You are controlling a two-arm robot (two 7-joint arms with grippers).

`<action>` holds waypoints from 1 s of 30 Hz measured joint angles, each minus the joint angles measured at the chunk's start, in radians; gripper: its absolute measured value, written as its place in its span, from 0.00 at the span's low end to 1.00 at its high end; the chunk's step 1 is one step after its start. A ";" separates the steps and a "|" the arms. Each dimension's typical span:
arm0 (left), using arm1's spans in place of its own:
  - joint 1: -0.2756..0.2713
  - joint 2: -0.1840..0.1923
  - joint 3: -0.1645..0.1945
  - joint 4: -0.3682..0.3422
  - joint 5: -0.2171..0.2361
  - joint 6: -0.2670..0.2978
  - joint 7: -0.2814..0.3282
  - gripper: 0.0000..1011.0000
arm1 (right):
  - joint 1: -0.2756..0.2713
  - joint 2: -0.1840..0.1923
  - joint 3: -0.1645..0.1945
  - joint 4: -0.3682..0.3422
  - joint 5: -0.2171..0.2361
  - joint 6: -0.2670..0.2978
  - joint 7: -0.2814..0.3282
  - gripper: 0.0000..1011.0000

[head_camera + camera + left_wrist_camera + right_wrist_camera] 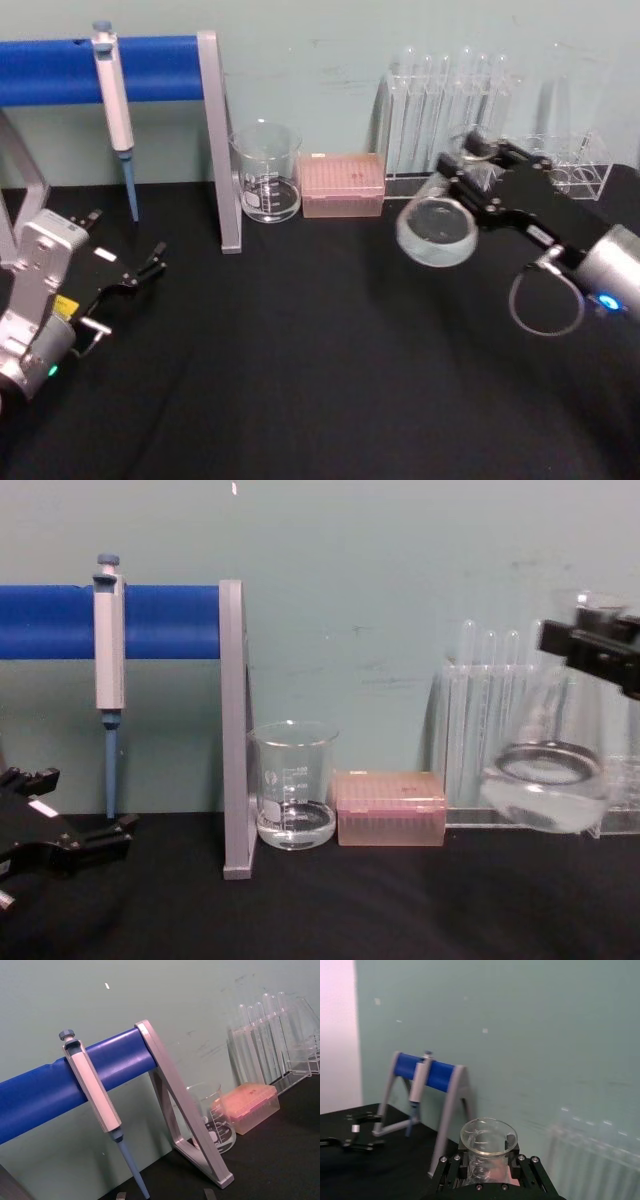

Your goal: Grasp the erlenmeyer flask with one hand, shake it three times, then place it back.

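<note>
My right gripper (480,160) is shut on the neck of the erlenmeyer flask (436,232), a clear glass cone with a wide round base. It holds the flask off the black table, tilted, in front of the test tube rack. In the chest view the flask (548,780) hangs at the right with the right gripper (596,640) above it. The right wrist view looks down on the flared rim of the flask (488,1141) between the black jaws. My left gripper (125,240) rests open at the table's left, near the pipette stand, holding nothing.
A glass beaker (267,172) and a pink tip box (343,185) stand at the back centre. A rack of test tubes (450,110) is behind the flask. A pipette (115,100) hangs on a blue-barred stand (220,140) at the back left.
</note>
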 joint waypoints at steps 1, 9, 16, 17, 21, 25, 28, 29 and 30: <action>0.000 0.000 0.000 0.000 0.000 0.000 0.000 0.99 | -0.010 0.003 0.011 -0.004 0.000 0.001 -0.006 0.44; 0.000 0.000 0.000 0.000 0.000 0.000 0.000 0.99 | -0.062 0.009 0.069 -0.031 -0.006 0.010 -0.041 0.44; 0.000 0.000 0.000 0.000 0.000 0.000 0.000 0.99 | -0.047 -0.016 0.066 -0.018 -0.017 0.025 -0.016 0.44; 0.000 0.000 0.000 0.000 0.000 0.000 0.000 0.99 | -0.047 -0.016 0.066 -0.018 -0.017 0.025 -0.016 0.44; 0.000 0.000 0.000 0.000 0.000 0.000 0.000 0.99 | -0.015 -0.036 0.037 0.002 -0.020 0.034 0.024 0.44; 0.000 0.000 0.000 0.000 0.000 0.000 0.000 0.99 | 0.020 -0.057 -0.003 0.024 -0.019 0.042 0.066 0.44; 0.000 0.000 0.000 0.000 0.000 0.000 0.000 0.99 | 0.052 -0.074 -0.043 0.042 -0.015 0.047 0.104 0.44; 0.000 0.000 0.000 0.000 0.000 0.000 0.000 0.99 | 0.060 -0.079 -0.054 0.046 -0.014 0.049 0.113 0.44; 0.000 0.000 0.000 0.000 0.000 0.000 0.000 0.99 | 0.067 -0.083 -0.064 0.051 -0.013 0.050 0.122 0.44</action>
